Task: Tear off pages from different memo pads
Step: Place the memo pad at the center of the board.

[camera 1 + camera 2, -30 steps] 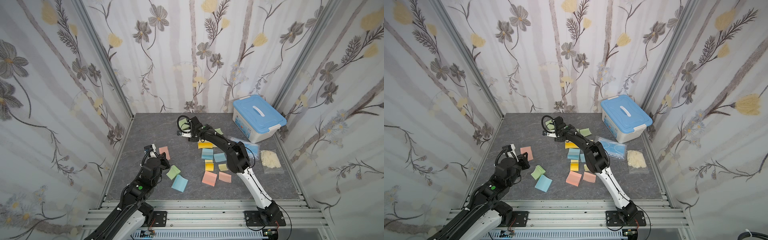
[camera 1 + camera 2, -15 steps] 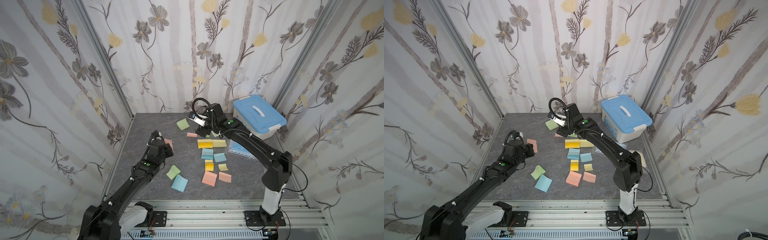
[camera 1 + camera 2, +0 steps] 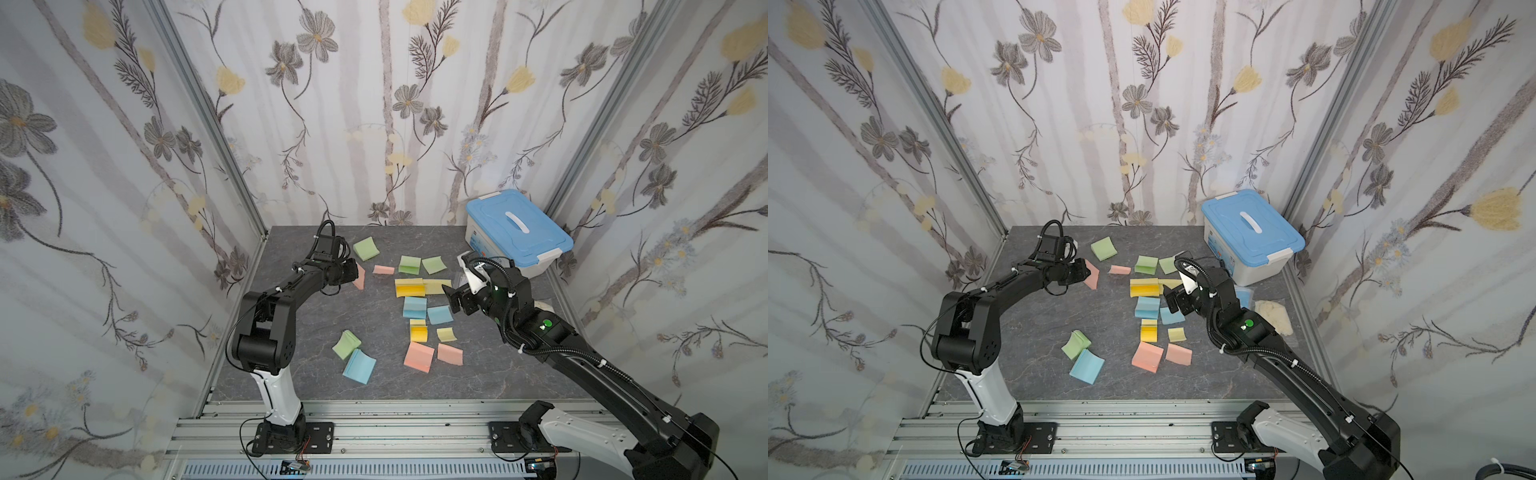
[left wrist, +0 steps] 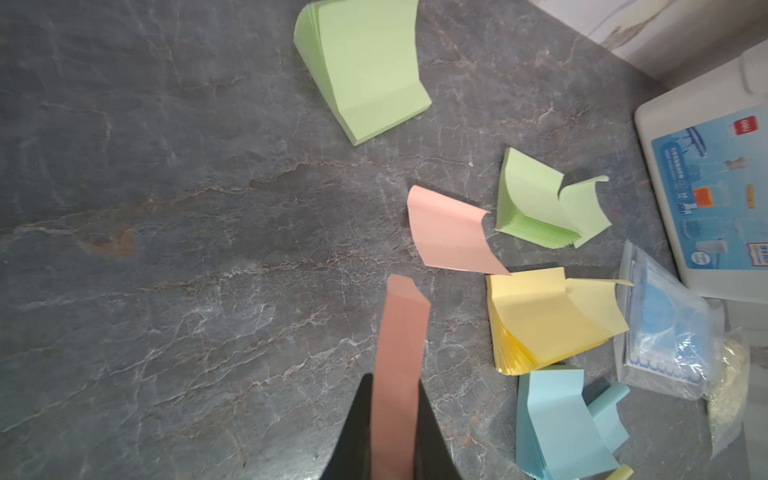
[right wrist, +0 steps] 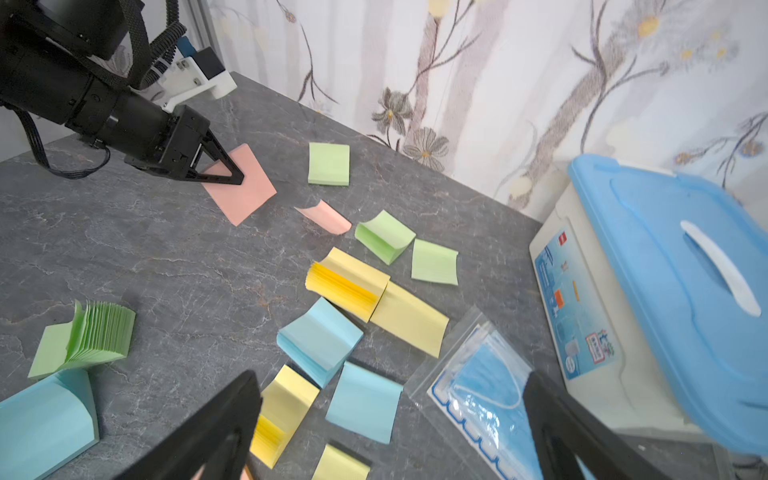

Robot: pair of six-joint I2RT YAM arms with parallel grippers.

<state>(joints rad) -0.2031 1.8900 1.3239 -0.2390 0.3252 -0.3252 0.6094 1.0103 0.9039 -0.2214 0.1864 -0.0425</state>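
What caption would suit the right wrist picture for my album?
Left gripper pinches a salmon pink page while the open right gripper hovers over scattered pastel memo pads.

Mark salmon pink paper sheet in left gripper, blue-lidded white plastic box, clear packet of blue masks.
salmon pink paper sheet (image 5: 249, 195): right wrist view, flat face.
blue-lidded white plastic box (image 3: 536, 241): in a top view, blue lid.
clear packet of blue masks (image 5: 478, 374): right wrist view, packet's middle.

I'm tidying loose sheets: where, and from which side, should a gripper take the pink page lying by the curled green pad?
Pinch the pink page at its curled-up corner facing the green pad, coming down from above on that side with the open right gripper. That corner looks lifted off the table; the rest lies too flat to get under.
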